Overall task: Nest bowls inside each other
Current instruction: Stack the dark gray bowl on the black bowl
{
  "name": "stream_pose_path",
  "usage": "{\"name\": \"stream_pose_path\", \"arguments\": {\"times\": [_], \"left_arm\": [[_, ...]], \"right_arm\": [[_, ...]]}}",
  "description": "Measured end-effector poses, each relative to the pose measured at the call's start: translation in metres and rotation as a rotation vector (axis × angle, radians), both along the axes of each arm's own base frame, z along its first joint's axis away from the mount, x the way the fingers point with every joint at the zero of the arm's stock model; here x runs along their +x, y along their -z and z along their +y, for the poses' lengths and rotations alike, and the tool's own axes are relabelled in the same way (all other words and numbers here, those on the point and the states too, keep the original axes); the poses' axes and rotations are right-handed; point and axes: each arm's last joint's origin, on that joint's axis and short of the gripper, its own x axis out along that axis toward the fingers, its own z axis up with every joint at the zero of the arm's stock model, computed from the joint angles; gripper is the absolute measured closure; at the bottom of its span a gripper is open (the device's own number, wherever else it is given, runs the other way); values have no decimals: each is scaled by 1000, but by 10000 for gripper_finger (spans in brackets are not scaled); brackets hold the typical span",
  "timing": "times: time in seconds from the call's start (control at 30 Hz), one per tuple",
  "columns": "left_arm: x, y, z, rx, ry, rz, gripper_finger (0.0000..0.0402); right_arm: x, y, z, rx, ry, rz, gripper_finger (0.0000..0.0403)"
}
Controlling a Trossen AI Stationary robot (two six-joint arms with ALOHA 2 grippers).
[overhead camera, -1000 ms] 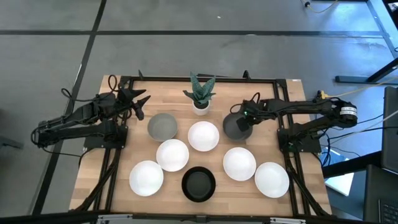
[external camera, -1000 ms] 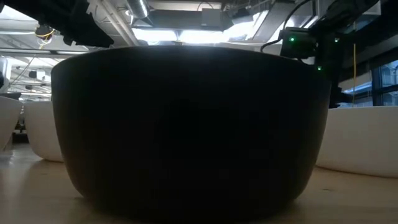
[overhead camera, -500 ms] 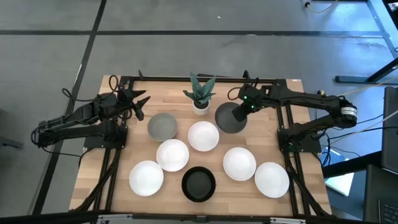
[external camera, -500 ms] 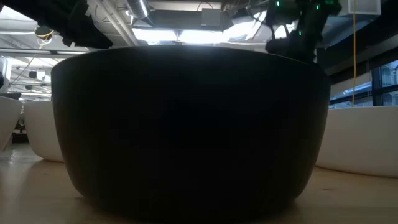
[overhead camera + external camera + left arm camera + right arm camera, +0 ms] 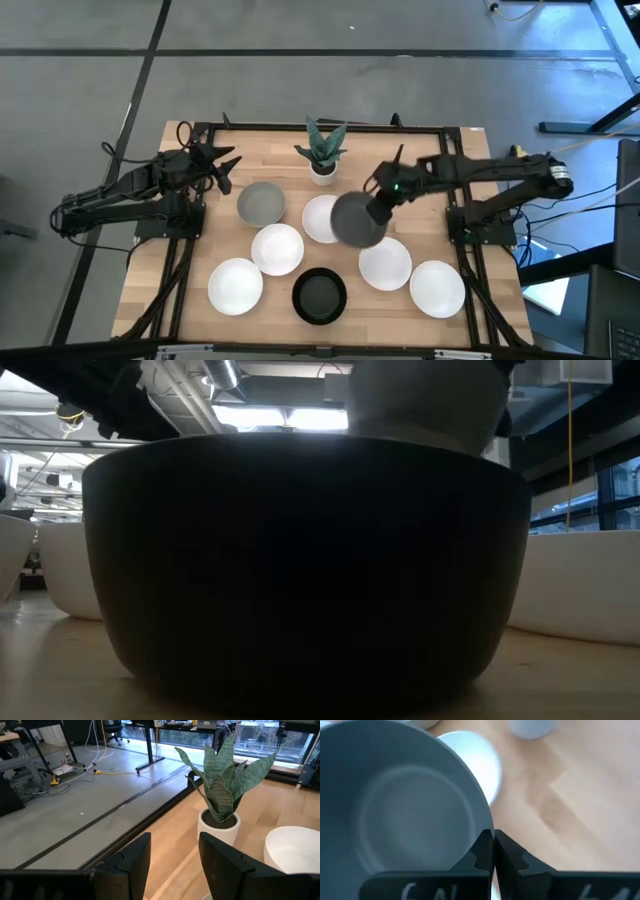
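Resting on pale wood table (image 5: 200,270), bowls (image 5: 277,249).

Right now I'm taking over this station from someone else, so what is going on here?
The right gripper is shut on the rim of a grey bowl and holds it in the air, partly over a white bowl near the table's middle. The left gripper waits open at the table's left edge, near the second grey bowl. No bowls are nested yet.

high: straight down, whole table (image 5: 200,150) | low: table level, hard against black bowl (image 5: 300,570), shared with high
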Motion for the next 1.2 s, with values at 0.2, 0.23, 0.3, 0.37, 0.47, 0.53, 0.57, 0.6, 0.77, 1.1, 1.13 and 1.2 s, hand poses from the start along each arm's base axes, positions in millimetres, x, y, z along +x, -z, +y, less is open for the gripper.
{"name": "stream_pose_path", "arguments": {"times": [0.2,0.23,0.3,0.37,0.47,0.53,0.57,0.6,0.77,1.1,1.13,1.2], "left_arm": [[0,0,0,0,0,0,240],[0,0,0,0,0,0,240],[0,0,0,0,0,0,240],[0,0,0,0,0,-1,240],[0,0,0,0,0,0,240],[0,0,0,0,0,0,240],[0,0,0,-1,0,-1,240],[0,0,0,-3,-1,-3,240],[0,0,0,-22,-8,-19,240],[0,1,0,-27,-9,-14,240],[0,2,0,-29,-9,-5,240],[-1,3,0,-35,-9,12,240]], "right_arm": [[35,21,38,34,-100,-67,397],[40,25,43,38,-113,-74,397],[50,32,53,56,-145,-71,397],[59,35,63,66,-170,-64,397],[73,37,79,87,-233,-44,397],[85,35,91,94,-296,-47,397],[90,34,96,93,-323,-47,397],[94,33,101,89,-342,-41,397],[108,41,122,72,-393,19,397],[121,76,137,86,-374,83,397],[123,78,137,88,-375,74,397],[127,82,138,92,-371,61,397]]}}
